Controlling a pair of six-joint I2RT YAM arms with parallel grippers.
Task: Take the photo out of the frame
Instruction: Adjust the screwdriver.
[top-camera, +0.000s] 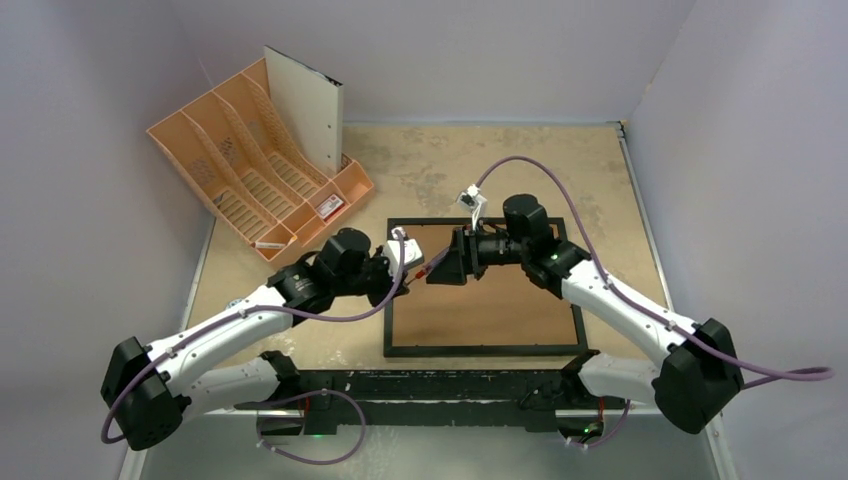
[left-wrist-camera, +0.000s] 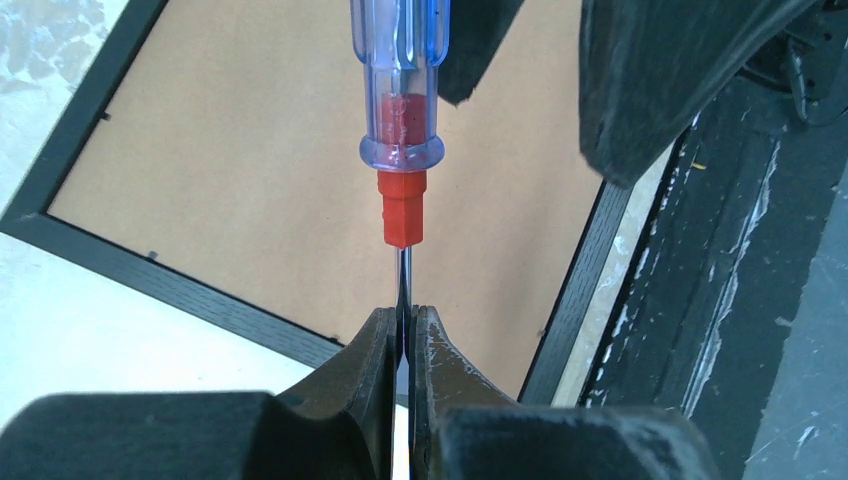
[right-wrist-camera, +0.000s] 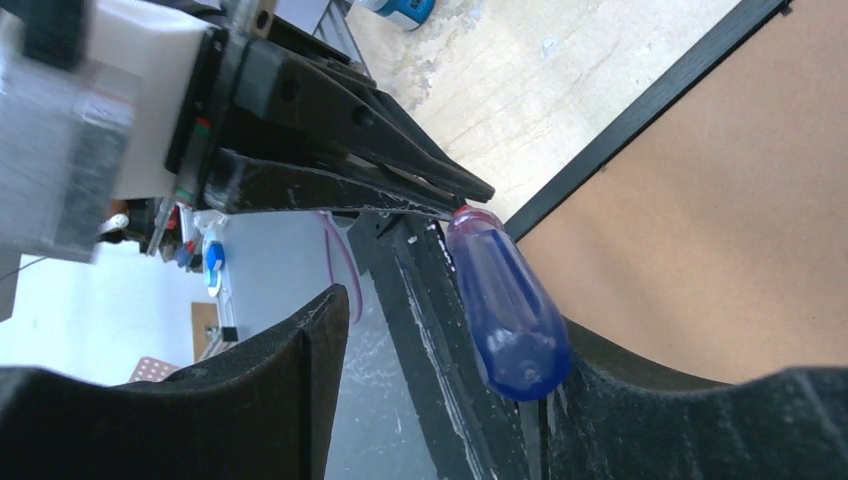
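Top external view, toward the near edge of the table (top-camera: 430, 165): frame (top-camera: 485, 351) face down, brown backing board (top-camera: 480, 305) up, photo hidden beneath. Looks stiff but light, likely needs prying at the backing's edge; left gripper (left-wrist-camera: 403, 335) clenched on the screwdriver (left-wrist-camera: 402, 120) shaft, right gripper (right-wrist-camera: 455, 330) released, handle against one finger (right-wrist-camera: 660, 400)

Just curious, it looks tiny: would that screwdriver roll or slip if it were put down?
Likely to roll: the screwdriver has a rounded, smooth blue handle. Probably stiff and light: a thin metal shaft, pinched by the left gripper, carries it. The glossy plastic might slip against the open right gripper.
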